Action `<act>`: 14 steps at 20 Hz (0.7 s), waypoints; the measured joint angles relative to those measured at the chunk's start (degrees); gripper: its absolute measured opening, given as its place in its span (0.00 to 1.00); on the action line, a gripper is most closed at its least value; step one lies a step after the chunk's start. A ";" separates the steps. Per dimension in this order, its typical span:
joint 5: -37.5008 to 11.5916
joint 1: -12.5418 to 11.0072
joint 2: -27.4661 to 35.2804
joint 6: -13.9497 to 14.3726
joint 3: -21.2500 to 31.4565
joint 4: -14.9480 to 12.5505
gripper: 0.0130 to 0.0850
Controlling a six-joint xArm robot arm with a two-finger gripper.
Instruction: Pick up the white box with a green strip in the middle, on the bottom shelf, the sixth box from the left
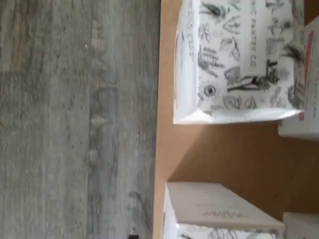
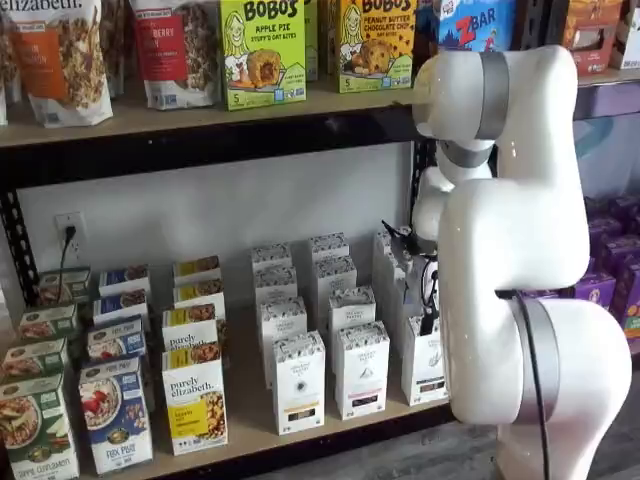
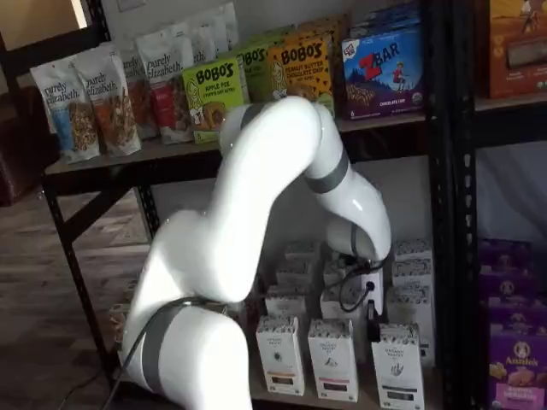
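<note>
Looking down, the wrist view shows a white box [image 1: 239, 59] on the bottom shelf [image 1: 234, 149]. In both shelf views the gripper [image 2: 428, 318] is down beside the rightmost box column; finger state cannot be told. Judged step: approach; next, align.

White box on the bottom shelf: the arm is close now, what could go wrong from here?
1. The white box stands close among look-alike cartons; the neighbour could get grabbed or knocked over.
2. The gripper shows only as a dark sliver among the boxes, so whether it is open is unclear; it might push against a box.
3. The cable loops beside it and could snag the rear cartons.
</note>
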 joint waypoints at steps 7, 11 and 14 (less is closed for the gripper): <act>-0.63 -0.44 5.06 6.55 -4.66 -7.99 1.00; -0.62 -0.65 8.02 8.06 -7.40 -9.94 1.00; -0.20 -0.81 9.63 11.34 -9.12 -13.80 1.00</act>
